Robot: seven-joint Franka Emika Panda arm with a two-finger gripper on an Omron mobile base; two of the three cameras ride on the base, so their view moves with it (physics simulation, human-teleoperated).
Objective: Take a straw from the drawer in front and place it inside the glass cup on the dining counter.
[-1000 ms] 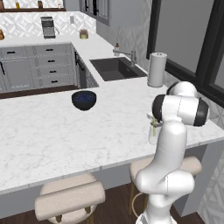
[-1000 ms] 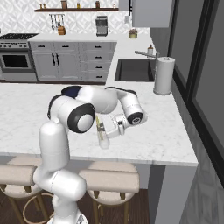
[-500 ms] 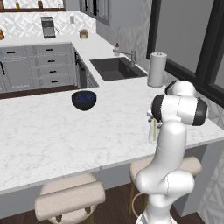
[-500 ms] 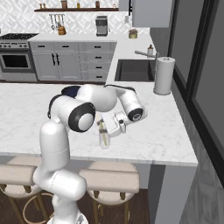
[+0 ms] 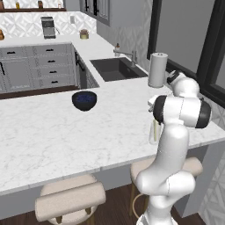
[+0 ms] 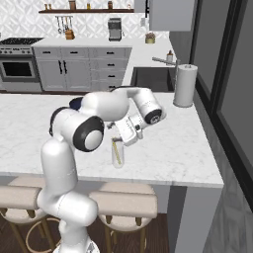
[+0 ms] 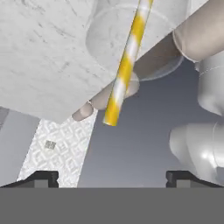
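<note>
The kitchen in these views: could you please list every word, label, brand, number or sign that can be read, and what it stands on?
None: no legible text anywhere in these views.
The straw carries only yellow and white stripes, no lettering.
The glass cup and the paper-towel roll are unmarked.
The small items on the back counter and shelf are too small to show any label.

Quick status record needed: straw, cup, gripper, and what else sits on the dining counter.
straw: standing in the glass cup, leaning, top end past the rim
glass cup: upright on the dining counter, near its front edge
gripper: open, fingertips wide apart, straw not between them
bowl: dark blue, farther back on the counter
paper-towel roll: upright by the sink
</note>
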